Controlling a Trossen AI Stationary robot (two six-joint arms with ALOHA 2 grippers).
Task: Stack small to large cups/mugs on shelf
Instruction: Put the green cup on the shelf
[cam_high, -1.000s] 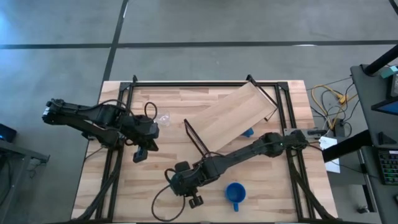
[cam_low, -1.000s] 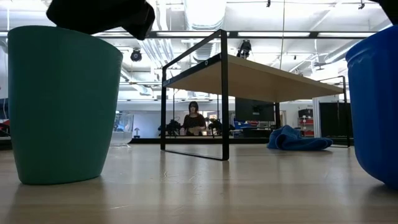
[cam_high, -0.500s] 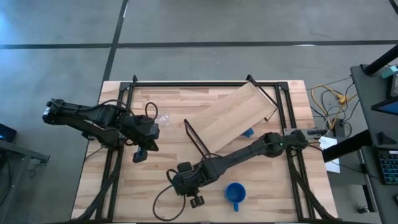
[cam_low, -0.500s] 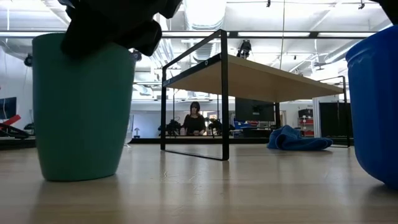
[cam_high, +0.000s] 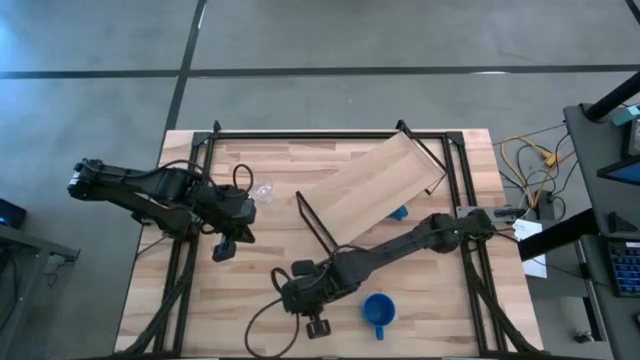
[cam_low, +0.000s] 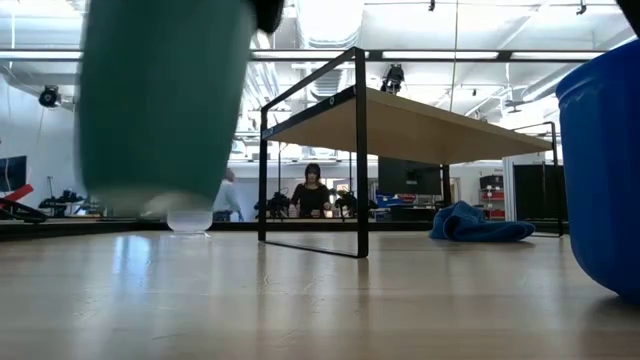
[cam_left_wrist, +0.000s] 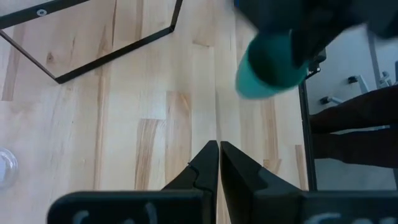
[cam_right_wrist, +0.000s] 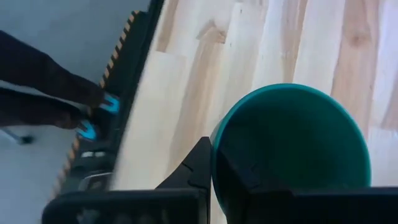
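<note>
The dark green cup (cam_right_wrist: 292, 143) hangs in the air near the table's near edge, held by my right gripper (cam_high: 316, 322), which is shut on it. In the low view the green cup (cam_low: 165, 100) floats above the wood. The bright blue mug (cam_high: 378, 310) stands on its base just right of that gripper. The small clear glass cup (cam_high: 263, 189) stands near my left arm. My left gripper (cam_left_wrist: 217, 155) is shut, holds nothing and hovers over the left half of the table. The shelf (cam_high: 380, 185) stands on its black wire legs, set diagonally on the far half. My right gripper holds the green cup by its rim (cam_right_wrist: 214, 149), with one finger (cam_right_wrist: 199, 165) outside the wall and the other inside the hollow. The fingers come from above. The cup is upright, lifted clear of the table, and hangs below the fingers.
A blue cloth (cam_low: 480, 222) lies under the shelf. The shelf's wire leg (cam_low: 360, 150) stands mid-table. Bare wood (cam_high: 250, 290) lies between the two arms. Cables (cam_high: 530, 165) lie off the table's right edge. Two people (cam_low: 312, 190) show in the room beyond.
My right gripper has raised the green cup from the table. A second ago the cup stood on its base, then it shifted a little to the right, and now it hangs clear above the wood. The left arm has kept still.
</note>
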